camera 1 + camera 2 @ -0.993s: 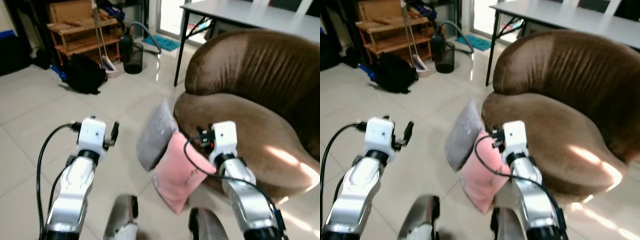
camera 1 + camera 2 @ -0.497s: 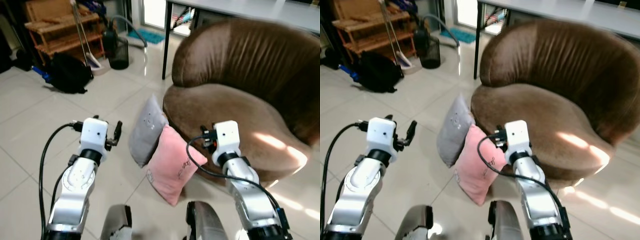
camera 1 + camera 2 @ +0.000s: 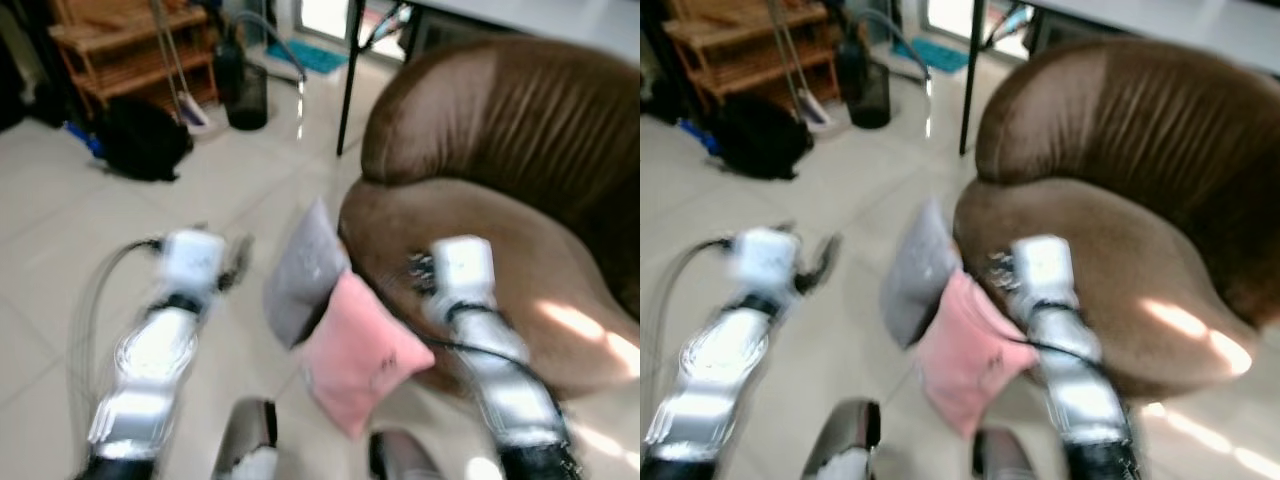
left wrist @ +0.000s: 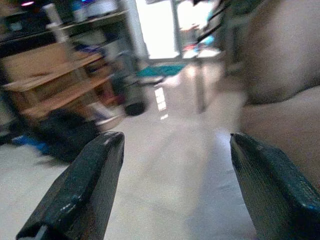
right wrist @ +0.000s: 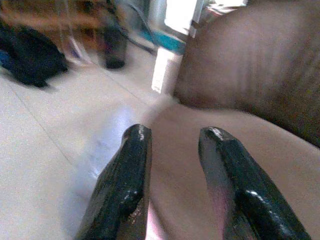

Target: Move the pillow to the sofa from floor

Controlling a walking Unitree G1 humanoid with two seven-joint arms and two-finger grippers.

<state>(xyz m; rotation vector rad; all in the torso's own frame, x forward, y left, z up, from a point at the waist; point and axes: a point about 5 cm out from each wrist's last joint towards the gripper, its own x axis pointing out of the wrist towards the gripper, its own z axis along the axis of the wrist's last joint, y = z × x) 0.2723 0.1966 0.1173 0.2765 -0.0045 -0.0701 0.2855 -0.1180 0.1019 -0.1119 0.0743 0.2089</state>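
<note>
Pillow position: two pillows stand on edge on the tiled floor (image 3: pixel 60 230), leaning against the front of the brown sofa (image 3: pixel 520 180); the pink pillow (image 3: pixel 362 352) is nearer the robot, and the grey pillow (image 3: pixel 305 270) leans just behind it, touching it; the task sentence does not say which is meant, so the pink one, nearest the grippers, is the probable first target.

Gripper state: the left gripper (image 4: pixel 172 187) is raised over bare floor to the left of the pillows, fingers spread wide, holding nothing; the right gripper (image 5: pixel 175 175) is raised above the pink pillow's upper right corner, fingers parted by a narrow gap, holding nothing; the head views are motion-blurred, so fine detail is uncertain.

Handling estimate: both pillows look soft, light and compressible; a pinch will deform the cover rather than meet resistance; the fabric should not slip much, and nothing here appears fragile.

Recommended hold: take the pink pillow at its upper corner or top edge, where the filling is thin enough to fit between the fingers; the flat face is probably too thick to span; a second hold on the opposite edge would limit sagging; lifting it may let the grey pillow topple.
</note>
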